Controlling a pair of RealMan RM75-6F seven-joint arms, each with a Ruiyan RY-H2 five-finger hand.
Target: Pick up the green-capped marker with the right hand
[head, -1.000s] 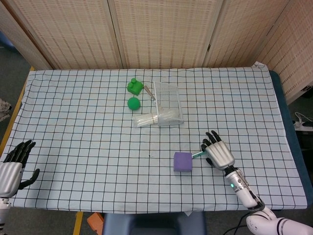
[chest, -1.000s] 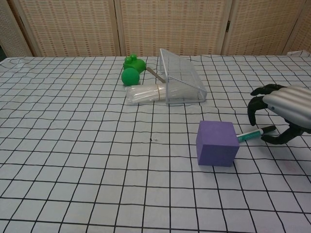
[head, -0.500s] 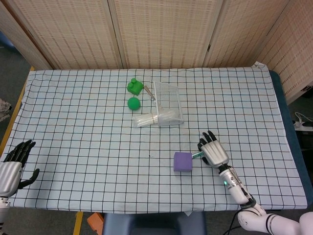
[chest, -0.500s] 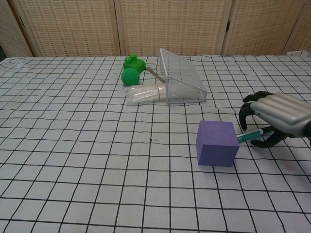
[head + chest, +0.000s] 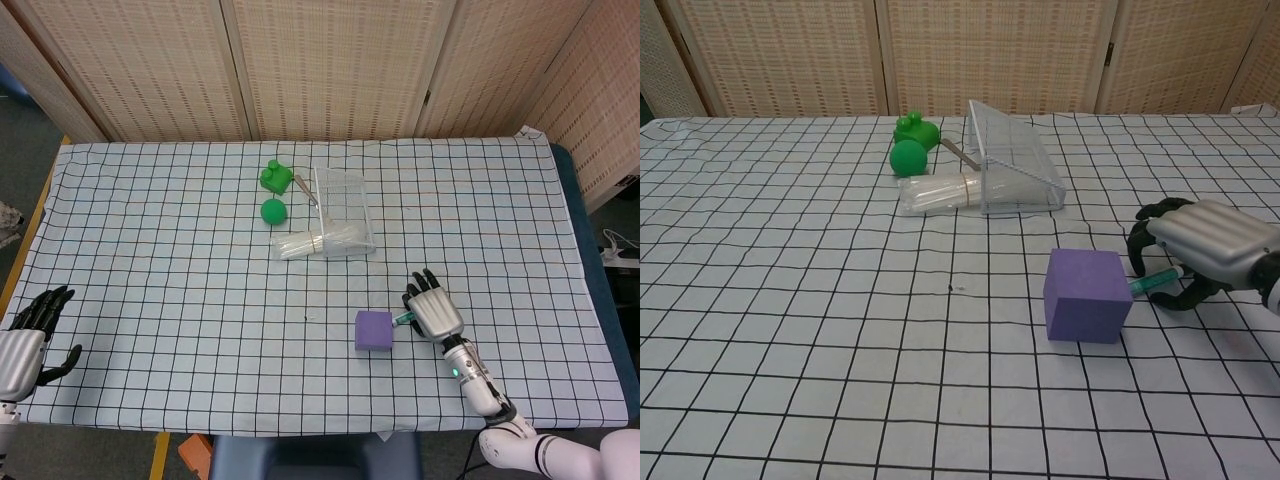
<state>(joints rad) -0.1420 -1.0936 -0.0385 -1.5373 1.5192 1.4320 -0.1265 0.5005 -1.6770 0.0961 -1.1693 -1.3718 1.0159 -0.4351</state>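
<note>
The green-capped marker [image 5: 1155,281] lies flat on the checked cloth, its green end against the right side of a purple cube [image 5: 1087,296]. In the head view only a short piece of the marker [image 5: 402,319] shows beside the cube [image 5: 374,330]. My right hand [image 5: 1200,248] [image 5: 432,308] arches over the marker's right part, fingers curved down behind it and thumb in front. A gap remains around the marker, and it rests on the table. My left hand [image 5: 25,335] hangs at the table's near left edge, fingers apart, holding nothing.
Further back stand a clear plastic box [image 5: 1015,160] tipped on its side, a clear tube [image 5: 935,193] in front of it, a green ball [image 5: 908,158] and a green toy [image 5: 912,128]. The table's right edge [image 5: 600,300] lies beyond my right hand.
My right hand has moved left toward the purple cube and dropped lower over the marker, its fingers curling closer around it. The marker has not moved.
</note>
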